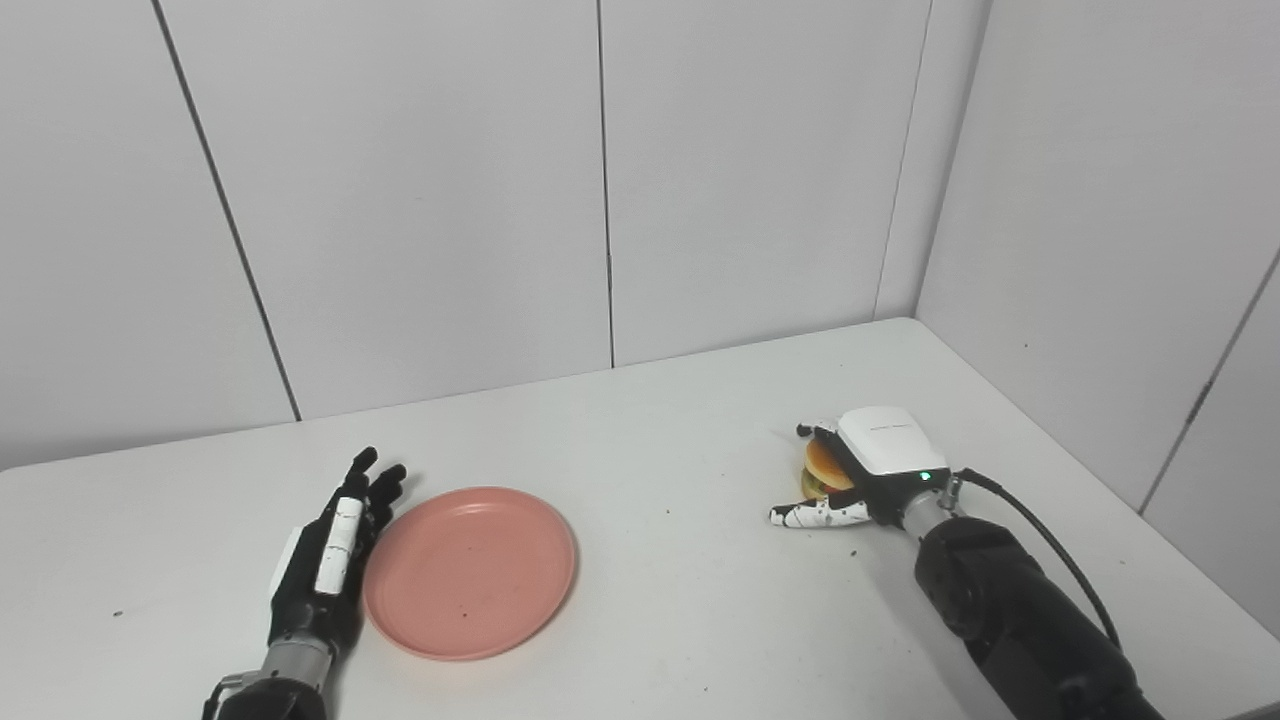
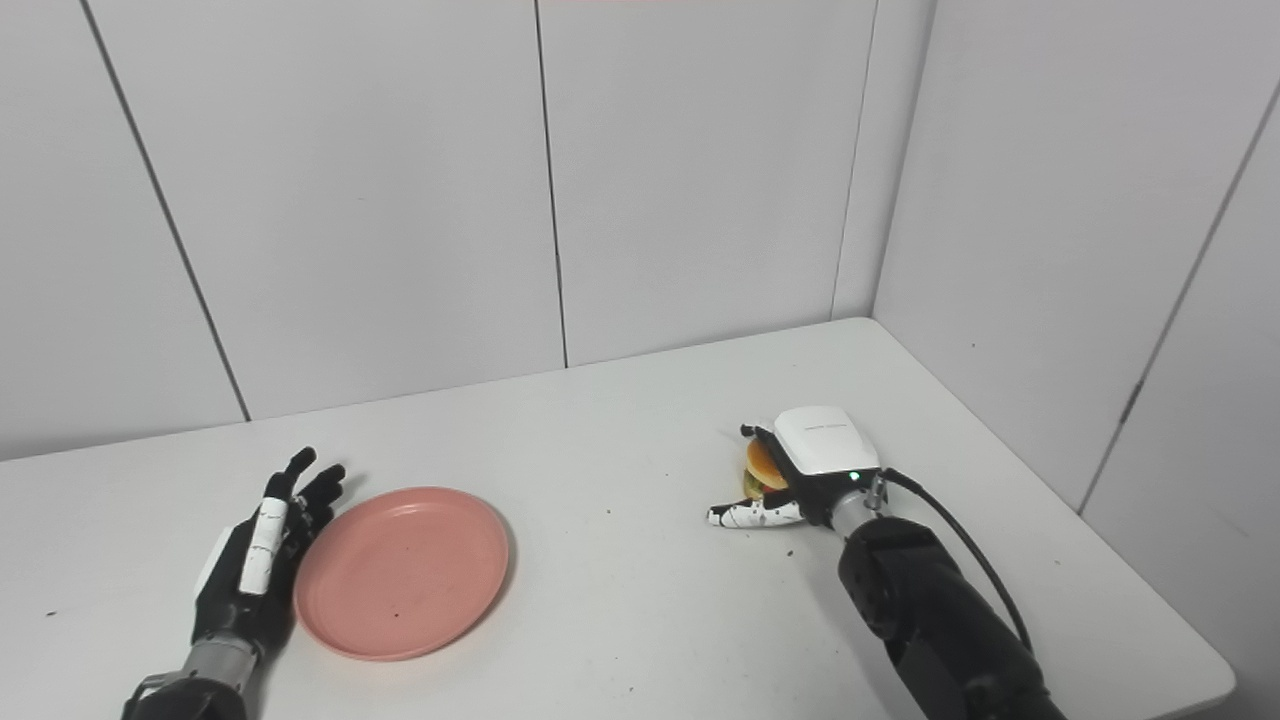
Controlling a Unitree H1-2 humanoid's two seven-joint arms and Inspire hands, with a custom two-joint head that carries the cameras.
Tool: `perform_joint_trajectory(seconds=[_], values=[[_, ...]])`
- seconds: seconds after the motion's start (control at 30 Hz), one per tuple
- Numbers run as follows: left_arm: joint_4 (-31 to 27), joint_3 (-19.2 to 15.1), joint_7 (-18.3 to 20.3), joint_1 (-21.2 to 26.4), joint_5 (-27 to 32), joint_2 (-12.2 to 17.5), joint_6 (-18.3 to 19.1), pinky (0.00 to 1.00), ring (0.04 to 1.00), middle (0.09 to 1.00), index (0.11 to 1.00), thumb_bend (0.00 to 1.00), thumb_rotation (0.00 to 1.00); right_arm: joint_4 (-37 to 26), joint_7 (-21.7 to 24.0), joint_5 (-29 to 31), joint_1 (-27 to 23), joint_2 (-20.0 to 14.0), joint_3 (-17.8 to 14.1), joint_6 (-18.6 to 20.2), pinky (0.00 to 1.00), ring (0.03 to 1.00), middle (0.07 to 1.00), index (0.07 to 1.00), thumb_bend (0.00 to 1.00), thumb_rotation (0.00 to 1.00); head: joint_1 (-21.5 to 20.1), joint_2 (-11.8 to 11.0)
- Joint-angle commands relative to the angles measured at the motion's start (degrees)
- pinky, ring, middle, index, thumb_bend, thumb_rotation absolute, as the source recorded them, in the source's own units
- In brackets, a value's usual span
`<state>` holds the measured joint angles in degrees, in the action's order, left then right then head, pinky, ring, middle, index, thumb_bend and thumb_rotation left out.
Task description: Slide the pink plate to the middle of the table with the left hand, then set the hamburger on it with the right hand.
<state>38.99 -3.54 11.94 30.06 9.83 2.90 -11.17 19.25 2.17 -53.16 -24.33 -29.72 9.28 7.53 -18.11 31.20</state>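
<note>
On the left half of the white table (image 1: 660, 470) lies the pink plate (image 1: 470, 572), flat and rim up, not yet at the table's middle, which lies to its right. Left hand (image 1: 325, 560): held edge-on just beside the plate's left rim, fingers straight, loosely spread and pointing away from the robot, holding nothing; contact with the rim appears likely but cannot be confirmed. The plate thus lies directly to the right of the palm, so a sideways push toward the middle is the move this posture suits. Being round, the plate has no long axis and no heading. Right hand (image 2: 800, 470): on the right side of the table, well apart from the plate, its back turned up, fingers curled over the hamburger (image 2: 760, 470), thumb stretched along the table toward the left. Only the orange bun and a green edge show at the hand's left side; whether the grip is firm, or the hamburger clear of the table, cannot be told. The hamburger sits bun upward and is likewise round.
</note>
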Motion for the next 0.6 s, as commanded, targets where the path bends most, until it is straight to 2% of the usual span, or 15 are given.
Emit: perform_joint_trajectory(seconds=[0.0, 0.07, 0.13, 0.2, 0.23, 0.27, 0.37, 0.57], values=[[-0.5, 0.2, 0.5, -0.9, 0.1, 0.3, 0.7, 1.0, 0.934, 0.88, 0.935, 0.94, 0.84, -0.1, -3.2, 0.6, -2.2, -0.8, -0.5, 0.7, 0.6, 0.721, 0.758, 0.76, 0.83, 0.64, 0.1, 0.1], [-0.8, 0.2, 0.4, -1.0, 0.0, 0.3, 0.8, 1.0, 0.935, 0.881, 0.935, 0.94, 0.84, 0.8, -4.7, 0.7, -2.4, -0.5, -0.4, 1.1, 0.55, 0.689, 0.74, 0.745, 0.81, 0.59, 0.2, 0.1], [-0.9, 0.2, 0.3, -1.1, -0.1, 0.2, 0.9, 1.0, 0.932, 0.88, 0.934, 0.94, 0.84, 2.2, -7.0, 0.7, -2.8, -0.1, -0.2, 1.0, 0.45, 0.595, 0.681, 0.678, 0.72, 0.44, 0.3, 0.1], [-0.9, 0.3, 0.2, -1.2, -0.2, 0.3, 0.9, 0.99, 0.931, 0.881, 0.935, 0.94, 0.84, 3.9, -10.0, 1.4, -3.1, 0.2, -0.2, -0.2, 0.38, 0.488, 0.591, 0.593, 0.64, 0.31, 0.3, 0.2], [-0.9, 0.3, 0.2, -1.2, -0.3, 0.3, 0.9, 0.99, 0.932, 0.881, 0.935, 0.93, 0.85, 4.6, -11.3, 1.9, -3.2, 0.3, -0.1, -0.8, 0.33, 0.416, 0.523, 0.531, 0.56, 0.22, 0.3, 0.2], [-0.9, 0.3, 0.2, -1.2, -0.3, 0.3, 0.9, 0.99, 0.932, 0.882, 0.935, 0.93, 0.85, 5.7, -13.2, 2.2, -3.4, 0.3, 0.2, -1.6, 0.29, 0.367, 0.471, 0.505, 0.53, 0.18, 0.3, 0.2], [-1.0, 0.3, 0.2, -1.3, -0.1, 0.2, 1.0, 0.99, 0.932, 0.883, 0.934, 0.93, 0.85, 8.3, -16.4, 2.7, -4.0, 0.1, 1.1, -2.8, 0.25, 0.313, 0.405, 0.486, 0.51, 0.15, 0.4, 0.3], [-1.6, 0.3, 0.1, -1.6, -0.2, 0.1, 1.3, 0.98, 0.935, 0.885, 0.935, 0.93, 0.84, 12.0, -19.3, 3.8, -5.0, -0.5, 2.9, -3.5, 0.22, 0.286, 0.367, 0.479, 0.51, 0.14, 0.7, 0.5]])
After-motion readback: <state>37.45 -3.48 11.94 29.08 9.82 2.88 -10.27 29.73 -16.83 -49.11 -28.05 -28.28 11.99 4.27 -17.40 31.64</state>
